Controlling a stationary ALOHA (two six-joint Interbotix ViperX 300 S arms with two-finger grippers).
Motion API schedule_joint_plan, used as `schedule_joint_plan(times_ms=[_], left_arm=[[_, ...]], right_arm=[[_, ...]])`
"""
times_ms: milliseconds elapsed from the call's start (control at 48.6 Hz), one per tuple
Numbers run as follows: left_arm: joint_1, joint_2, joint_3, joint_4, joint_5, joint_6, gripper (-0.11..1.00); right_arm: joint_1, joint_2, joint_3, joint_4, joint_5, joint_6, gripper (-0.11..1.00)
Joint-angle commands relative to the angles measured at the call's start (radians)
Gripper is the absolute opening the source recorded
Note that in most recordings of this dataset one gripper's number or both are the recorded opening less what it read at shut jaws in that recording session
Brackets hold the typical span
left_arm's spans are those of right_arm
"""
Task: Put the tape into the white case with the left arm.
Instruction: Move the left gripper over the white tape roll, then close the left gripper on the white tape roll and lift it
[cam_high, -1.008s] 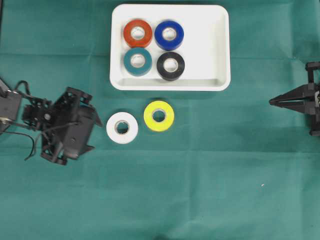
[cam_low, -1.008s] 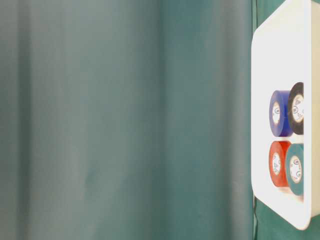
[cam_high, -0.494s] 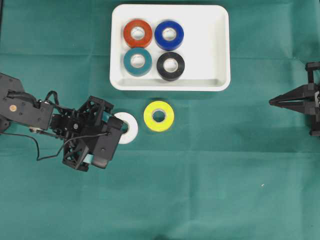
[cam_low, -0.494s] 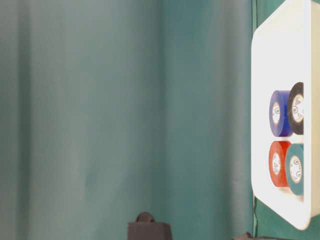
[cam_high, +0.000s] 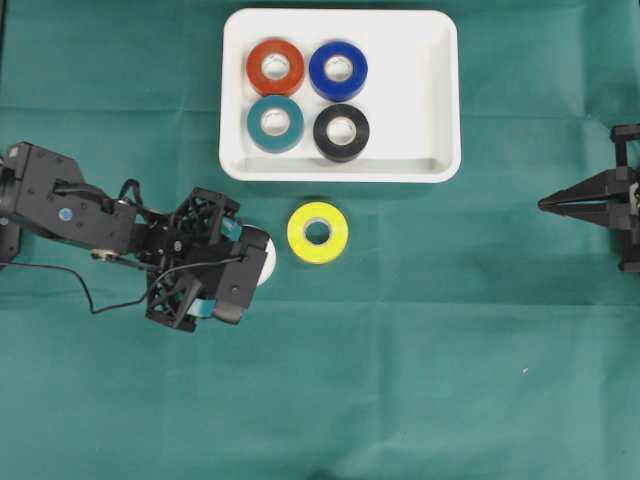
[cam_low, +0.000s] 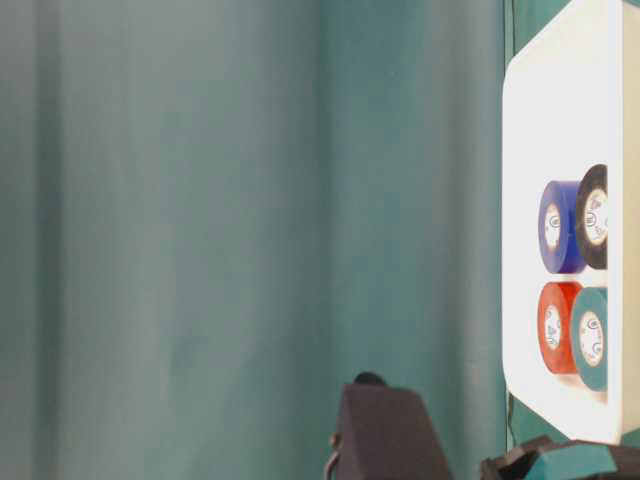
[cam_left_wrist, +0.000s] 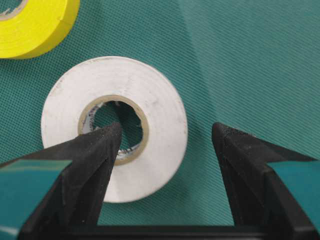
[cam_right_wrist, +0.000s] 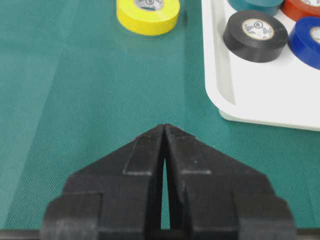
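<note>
Green cloth (cam_left_wrist: 260, 60): woven, fine ribbed weave, matt, soft creases.
White tape roll (cam_left_wrist: 150, 115): smooth, matt, brown cardboard core.
Yellow tape roll (cam_left_wrist: 35, 25), just beside white tape roll: smooth, slight shine.
Left gripper (cam_left_wrist: 165, 137) fingers (cam_left_wrist: 85, 165): black, rough, grainy; teal tape patches smooth.
White case (cam_right_wrist: 220, 75): smooth glossy plastic.
Black tape roll (cam_right_wrist: 255, 36) in white case: smooth, slight shine.

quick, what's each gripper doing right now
left gripper: open, straddling one side of the white tape, not gripping it
right gripper: closed, empty
</note>
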Motion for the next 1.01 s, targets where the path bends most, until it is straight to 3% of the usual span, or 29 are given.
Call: schedule_joint_plan(times_ms=[0, 514, 576, 740, 987], left_arm=[[0.008, 0.005, -0.025, 0.002, -0.008, 0.002, 0.73], [0.015, 0.04, -0.028, 0.002, -0.029, 0.0, 0.7], [0.014, 0.04, -0.028, 0.002, -0.028, 0.0, 0.64], [0.012, 0.037, -0.031, 0.002, -0.026, 0.0, 0.27], [0.012, 0.015, -0.031, 0.002, -0.018, 0.0, 0.27]], right_arm=[[-0.002, 0.006, -0.009, -0.002, -0.011, 0.002, -0.09], [-0.002, 0.006, -0.009, -0.002, -0.012, 0.002, -0.09], [-0.003, 0.006, -0.008, -0.002, -0.011, 0.002, -0.09], [-0.002, 0.006, -0.009, -0.002, -0.012, 0.002, -0.09], [-0.003, 0.005, -0.008, -0.002, -0.012, 0.002, -0.09]])
